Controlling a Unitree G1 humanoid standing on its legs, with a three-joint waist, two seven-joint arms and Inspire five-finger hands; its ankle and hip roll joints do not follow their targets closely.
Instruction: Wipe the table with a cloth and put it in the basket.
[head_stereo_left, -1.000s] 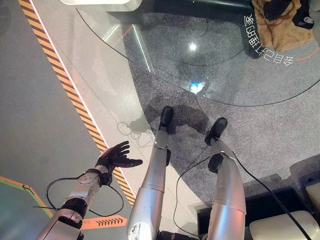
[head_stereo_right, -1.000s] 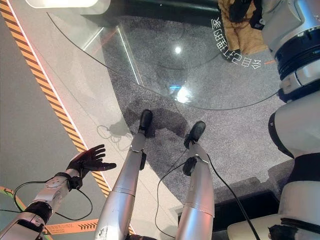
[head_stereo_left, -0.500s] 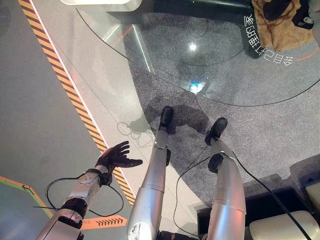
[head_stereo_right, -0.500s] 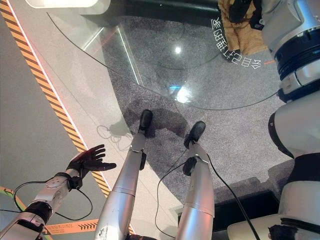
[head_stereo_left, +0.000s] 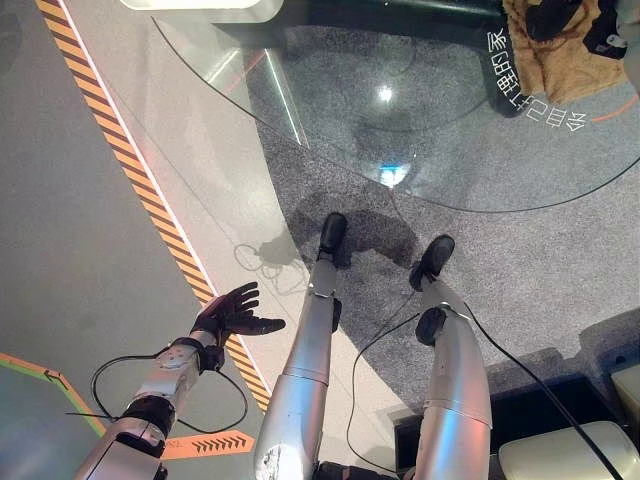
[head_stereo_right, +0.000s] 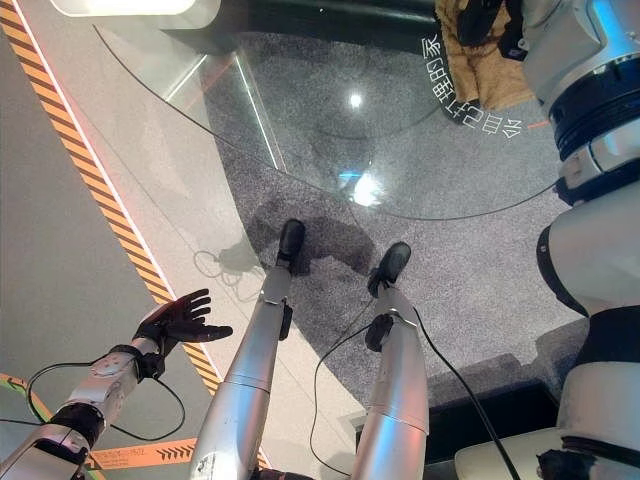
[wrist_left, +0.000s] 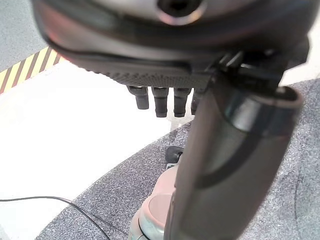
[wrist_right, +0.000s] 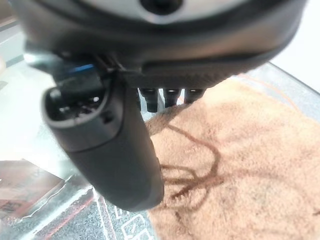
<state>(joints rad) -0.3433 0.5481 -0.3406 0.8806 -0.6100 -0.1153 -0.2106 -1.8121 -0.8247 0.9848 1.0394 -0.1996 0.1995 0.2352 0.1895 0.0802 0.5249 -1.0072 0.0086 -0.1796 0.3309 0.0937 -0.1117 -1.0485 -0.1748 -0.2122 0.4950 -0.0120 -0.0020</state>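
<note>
Cut off at the far edge

The tan cloth (head_stereo_left: 560, 55) on the glass surface (head_stereo_left: 330, 90) runs past the picture's top edge; the right hand (head_stereo_left: 552, 18) on it is cropped, its fingers unclear.

The tabletop (head_stereo_left: 300, 110) is clear glass, smooth and glossy, and it reflects bright spots of light. Under the right hand (wrist_right: 150, 100) lies the cloth (wrist_right: 240, 160), a tan fabric with a soft, fuzzy, matt pile. This hand looks like dark plastic with a slight shine. The floor (head_stereo_left: 560, 260) below the glass is grey, speckled and rough like carpet; beside the left hand (head_stereo_left: 232, 313) it is smooth, matt grey.
</note>
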